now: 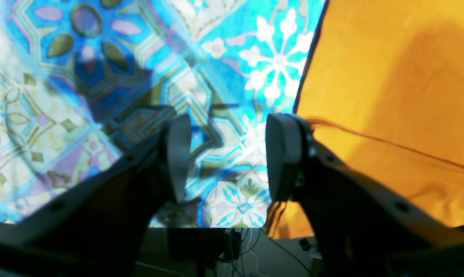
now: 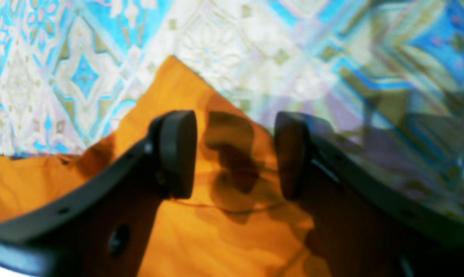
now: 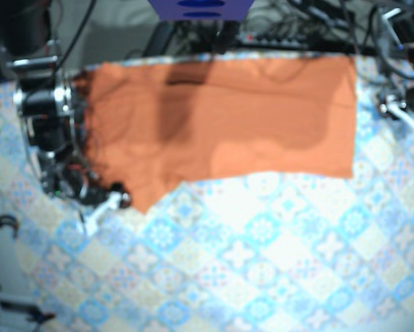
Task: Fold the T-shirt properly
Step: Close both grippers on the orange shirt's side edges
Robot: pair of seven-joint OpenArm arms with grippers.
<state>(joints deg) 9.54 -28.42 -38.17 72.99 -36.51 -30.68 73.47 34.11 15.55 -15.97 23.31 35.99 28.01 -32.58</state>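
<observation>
The orange T-shirt lies spread flat across the far half of the table, with a pointed flap hanging toward the front at the base view's left. My right gripper is open just above that flap, orange cloth showing between its fingers. In the base view this gripper sits at the flap's left edge. My left gripper is open over the patterned tablecloth, just beside the shirt's straight side edge. Nothing sits between its fingers. A fold edge or seam runs across the shirt.
A blue and white patterned tablecloth covers the table. The right arm's body stands at the base view's left edge, the left arm at its right edge. Cables and equipment crowd the far edge behind the shirt.
</observation>
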